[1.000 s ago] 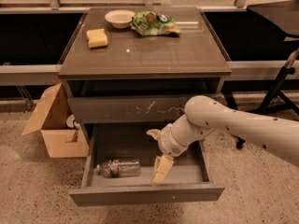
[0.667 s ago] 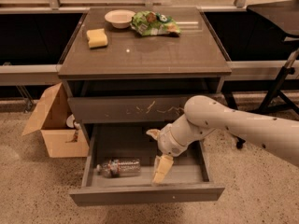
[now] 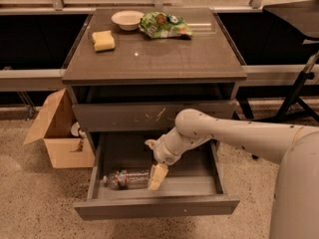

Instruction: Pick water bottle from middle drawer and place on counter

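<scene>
The gripper (image 3: 150, 165) hangs inside the open drawer (image 3: 154, 209), its fingers spread wide with nothing between them. The bottle (image 3: 127, 178) lies on its side on the drawer floor just beside the lower finger (image 3: 158, 176), on the side away from the arm. The counter (image 3: 164, 59) sits well above the gripper.

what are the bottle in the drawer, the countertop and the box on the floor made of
The water bottle is thin clear plastic: see-through, dented sides. The counter looks like glossy laminate or coated wood, hard to say which; it shows reflections. The box is plain brown cardboard, matte, with a flap folded open. The gripper hangs open in the middle drawer, beside the bottle.
</scene>
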`<control>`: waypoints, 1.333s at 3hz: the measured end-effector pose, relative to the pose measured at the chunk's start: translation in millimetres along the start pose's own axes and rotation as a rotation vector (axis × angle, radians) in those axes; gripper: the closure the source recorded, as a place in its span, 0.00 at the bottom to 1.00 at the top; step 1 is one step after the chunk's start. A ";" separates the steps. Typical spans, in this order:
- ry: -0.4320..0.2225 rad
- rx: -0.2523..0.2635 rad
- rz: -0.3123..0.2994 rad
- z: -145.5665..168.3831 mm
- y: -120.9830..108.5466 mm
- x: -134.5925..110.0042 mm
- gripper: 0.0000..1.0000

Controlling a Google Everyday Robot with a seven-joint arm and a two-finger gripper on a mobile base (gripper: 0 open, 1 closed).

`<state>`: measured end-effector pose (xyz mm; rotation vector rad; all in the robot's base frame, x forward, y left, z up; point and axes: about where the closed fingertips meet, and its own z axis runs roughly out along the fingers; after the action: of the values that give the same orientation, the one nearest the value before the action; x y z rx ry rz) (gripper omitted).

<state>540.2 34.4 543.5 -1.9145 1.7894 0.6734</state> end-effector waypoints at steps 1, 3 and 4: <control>0.014 0.008 0.003 38.6 -21.6 3.9 0.00; 0.010 -0.020 0.015 118.4 -52.3 0.9 0.00; 0.018 -0.040 -0.003 134.6 -52.2 -5.2 0.00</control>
<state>584.4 124.7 439.8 -1.9549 1.7963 0.6980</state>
